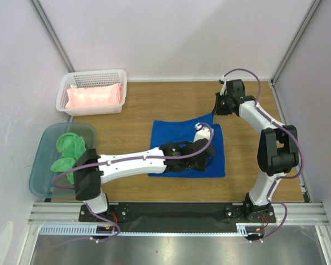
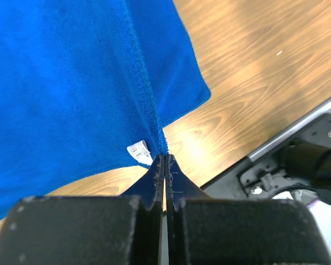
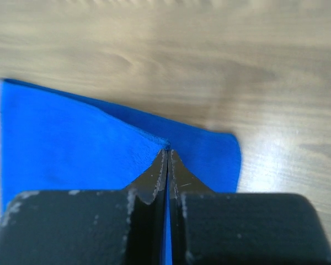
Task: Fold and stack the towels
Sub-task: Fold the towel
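Pinching shows at two spots in the top view. The left gripper (image 1: 203, 134) sits over the right part of the blue towel (image 1: 171, 138). The right gripper (image 1: 215, 112) is at the blue towel's far right corner, with a thin strip of cloth lifted into it. The blue towel lies spread on the table (image 1: 154, 102). The pink towel (image 1: 95, 96) lies in a white basket (image 1: 94, 73), far left of the blue towel. The green towel (image 1: 69, 149) is bunched in a teal tub (image 1: 44, 165), left of the blue towel. Both are well apart from it. The only thing in the way is the left arm itself, lying across the cloth.

Left wrist view: the left gripper (image 2: 164, 157) has its fingers pressed together on the blue towel's (image 2: 60, 83) hem near a corner. A white label (image 2: 139, 150) sits just beside the tips. Bare wood and a metal rail (image 2: 298, 127) lie past the corner.

Right wrist view: the right gripper (image 3: 166, 150) is closed on a peak of the blue towel (image 3: 60, 138). The cloth tents up to the tips and blue shows between the fingers. There is bare table beyond.

Handling, as a judgement: the terry cloth is light, soft and limp, not fragile and not slippery. It should sag between two grips, so corners and the thicker hem look the best holds, with the edge kept taut. Cloth may drag under the left arm during a fold.
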